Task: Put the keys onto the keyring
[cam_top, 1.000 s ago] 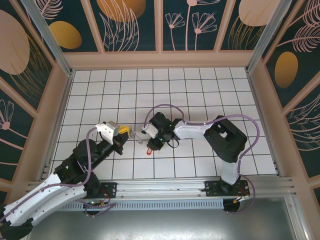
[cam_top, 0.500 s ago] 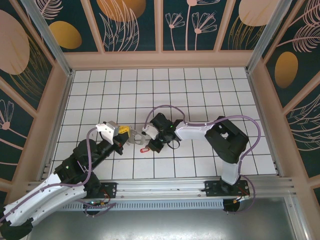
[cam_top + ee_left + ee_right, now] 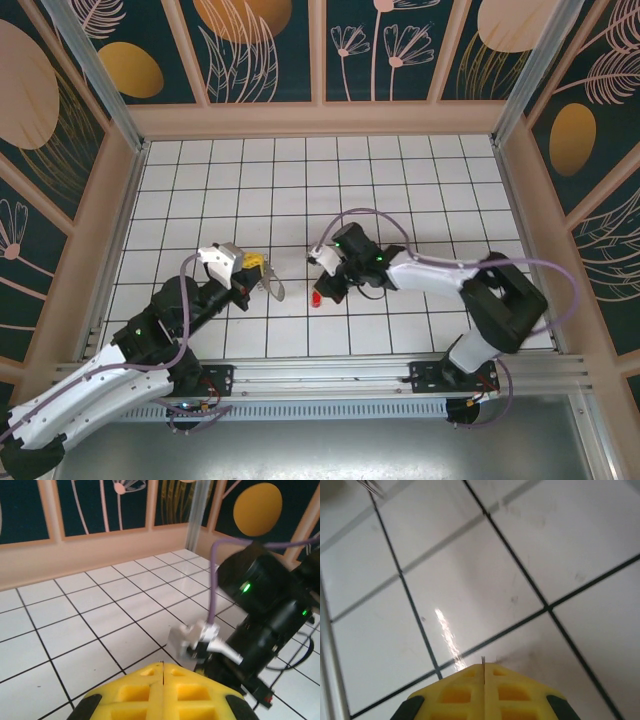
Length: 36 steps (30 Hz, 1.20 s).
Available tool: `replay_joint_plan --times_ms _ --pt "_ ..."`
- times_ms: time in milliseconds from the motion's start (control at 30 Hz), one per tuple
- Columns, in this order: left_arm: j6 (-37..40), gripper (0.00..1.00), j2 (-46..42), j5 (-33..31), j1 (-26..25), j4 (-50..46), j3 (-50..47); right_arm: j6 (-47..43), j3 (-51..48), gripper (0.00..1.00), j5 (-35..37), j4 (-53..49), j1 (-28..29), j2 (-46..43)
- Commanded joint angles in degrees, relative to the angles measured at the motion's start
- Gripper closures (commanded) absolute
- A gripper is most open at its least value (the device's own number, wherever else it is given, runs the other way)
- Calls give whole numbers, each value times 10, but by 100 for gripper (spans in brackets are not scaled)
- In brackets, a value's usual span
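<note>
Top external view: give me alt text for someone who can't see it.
Two robot arms face each other over a white tiled table. The left gripper, shut, holds the pale keyring, and the shut right gripper has a small red key by its tip.

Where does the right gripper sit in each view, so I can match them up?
Top external: right gripper just right of centre, tips by the red key.
Left wrist: right gripper at lower right, under its black wrist.
Right wrist: right gripper at bottom centre, yellow fingers shut.
Shared landmark: the white floor with black grid lines.
</note>
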Motion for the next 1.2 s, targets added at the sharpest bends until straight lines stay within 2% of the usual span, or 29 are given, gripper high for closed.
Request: replay_joint_plan --times_ms 0,267,367,600,833,900,1167 --pt "18 100 14 66 -1 44 12 -25 -41 100 -23 96 -13 -89" --pt "73 100 48 210 -2 90 32 -43 -139 100 -87 251 -16 -300" --pt "97 100 57 249 -1 100 44 -54 -141 100 -110 254 -17 -340" --pt "131 100 106 307 -1 99 82 -60 -135 100 -118 250 -16 -368" --pt "118 100 114 311 -1 182 61 -54 -130 100 -130 267 -15 -369" --pt "113 100 119 297 -1 193 57 -45 -131 100 -114 275 -15 -366" --pt "80 100 218 167 -2 52 99 2 -165 100 108 261 -22 -364"
